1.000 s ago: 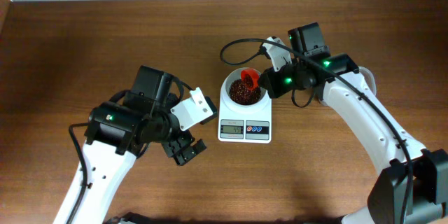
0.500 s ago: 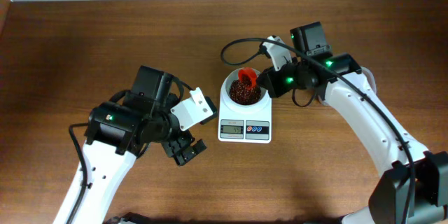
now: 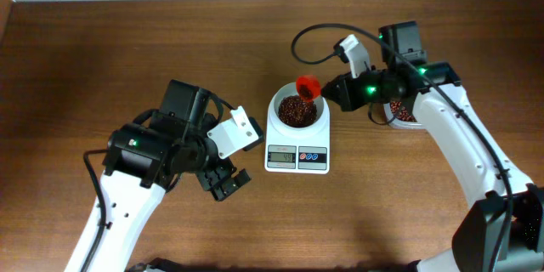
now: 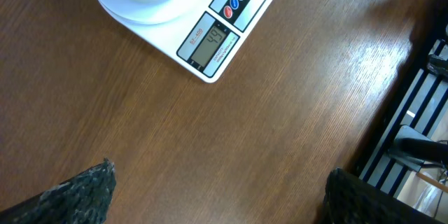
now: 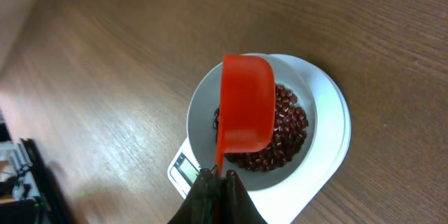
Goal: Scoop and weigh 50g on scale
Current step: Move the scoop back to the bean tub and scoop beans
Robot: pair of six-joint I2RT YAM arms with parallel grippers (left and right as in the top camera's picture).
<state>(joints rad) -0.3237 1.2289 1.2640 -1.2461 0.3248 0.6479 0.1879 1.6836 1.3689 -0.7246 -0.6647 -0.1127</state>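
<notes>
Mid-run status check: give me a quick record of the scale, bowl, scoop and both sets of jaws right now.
scale: white, on the wooden table, bowl on top
display: digits showing, too small to read with certainty
bowl: round, white, holds red beans
scoop: red, over the bowl, no beans visible on it
right gripper: jaws shut on the scoop's handle
left gripper: jaws open, empty, left of the scale and apart from it
</notes>
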